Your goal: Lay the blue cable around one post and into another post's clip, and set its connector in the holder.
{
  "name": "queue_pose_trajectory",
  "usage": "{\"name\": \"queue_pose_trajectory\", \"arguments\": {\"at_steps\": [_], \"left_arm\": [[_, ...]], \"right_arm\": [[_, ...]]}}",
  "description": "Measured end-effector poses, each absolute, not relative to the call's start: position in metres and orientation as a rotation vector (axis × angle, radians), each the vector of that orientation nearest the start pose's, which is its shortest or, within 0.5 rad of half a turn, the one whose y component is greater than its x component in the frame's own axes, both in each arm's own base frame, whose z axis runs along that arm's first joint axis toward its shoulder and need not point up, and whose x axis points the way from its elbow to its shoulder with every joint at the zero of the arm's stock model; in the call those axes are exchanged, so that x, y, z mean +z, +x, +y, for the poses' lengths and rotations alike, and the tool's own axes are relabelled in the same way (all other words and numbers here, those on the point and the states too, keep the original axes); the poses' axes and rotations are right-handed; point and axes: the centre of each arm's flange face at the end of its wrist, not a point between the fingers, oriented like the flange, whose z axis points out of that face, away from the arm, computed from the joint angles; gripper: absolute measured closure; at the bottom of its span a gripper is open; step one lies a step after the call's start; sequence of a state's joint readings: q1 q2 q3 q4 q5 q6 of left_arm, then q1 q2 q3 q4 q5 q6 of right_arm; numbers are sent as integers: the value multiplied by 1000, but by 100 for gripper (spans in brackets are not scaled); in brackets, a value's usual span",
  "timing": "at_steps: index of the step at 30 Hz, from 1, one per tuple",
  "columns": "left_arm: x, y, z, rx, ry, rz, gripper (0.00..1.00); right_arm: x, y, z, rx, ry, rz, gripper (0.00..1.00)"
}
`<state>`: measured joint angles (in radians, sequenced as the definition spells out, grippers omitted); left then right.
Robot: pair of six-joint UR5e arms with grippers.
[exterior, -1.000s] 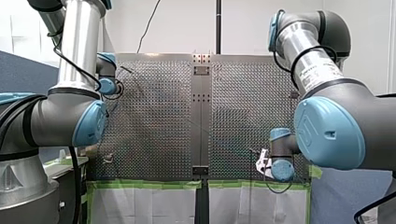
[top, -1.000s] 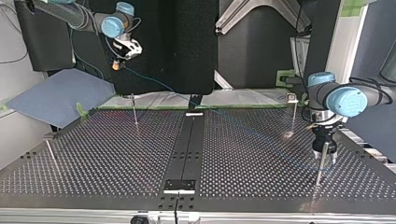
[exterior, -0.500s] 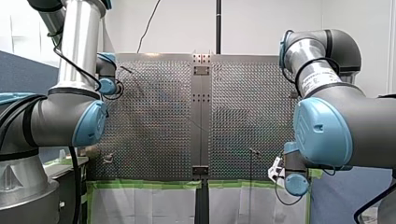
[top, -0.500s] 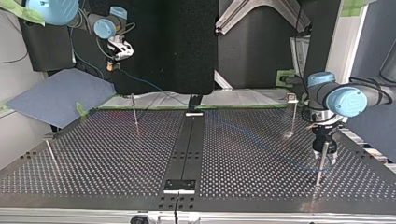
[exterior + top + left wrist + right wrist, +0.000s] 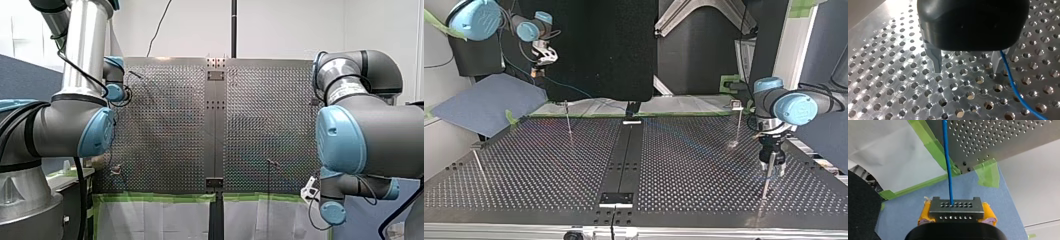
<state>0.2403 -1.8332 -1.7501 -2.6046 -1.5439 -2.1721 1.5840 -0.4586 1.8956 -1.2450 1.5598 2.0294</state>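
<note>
R claw [image 5: 957,216] clamps connector [image 5: 956,206] | L claw [image 5: 968,65] spread wide, cable [image 5: 1011,81] by finger

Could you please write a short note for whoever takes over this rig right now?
My left gripper: open, low over the table, the blue cable running past one finger, ungripped.
My right gripper: shut on the connector, held off the table's edge, over the blue mat.
Done: connector picked up; cable runs from it across the table towards my left gripper.
Left: I cannot tell whether the cable is round the post by my left gripper; no clip visibly holds it; the connector is not in the holder.
</note>
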Motion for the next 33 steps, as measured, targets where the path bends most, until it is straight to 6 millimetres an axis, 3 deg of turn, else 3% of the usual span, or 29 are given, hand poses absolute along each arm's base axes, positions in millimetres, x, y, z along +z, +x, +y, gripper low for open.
{"name": "queue_pose_trajectory", "arguments": {"at_steps": [13, 19, 27, 33], "left_arm": [[315, 589, 4, -313, -586, 1365, 0], [315, 589, 4, -313, -586, 1365, 0], [315, 589, 3, -314, -586, 1365, 0], [315, 589, 3, -314, -586, 1365, 0]], "right_arm": [[-201, 95, -503, 1401, 1101, -1662, 100], [-220, 84, -485, 1392, 1130, -1661, 100], [-200, 99, -475, 1472, 1183, -1608, 100], [-180, 113, -479, 1523, 1236, -1580, 100]]}}
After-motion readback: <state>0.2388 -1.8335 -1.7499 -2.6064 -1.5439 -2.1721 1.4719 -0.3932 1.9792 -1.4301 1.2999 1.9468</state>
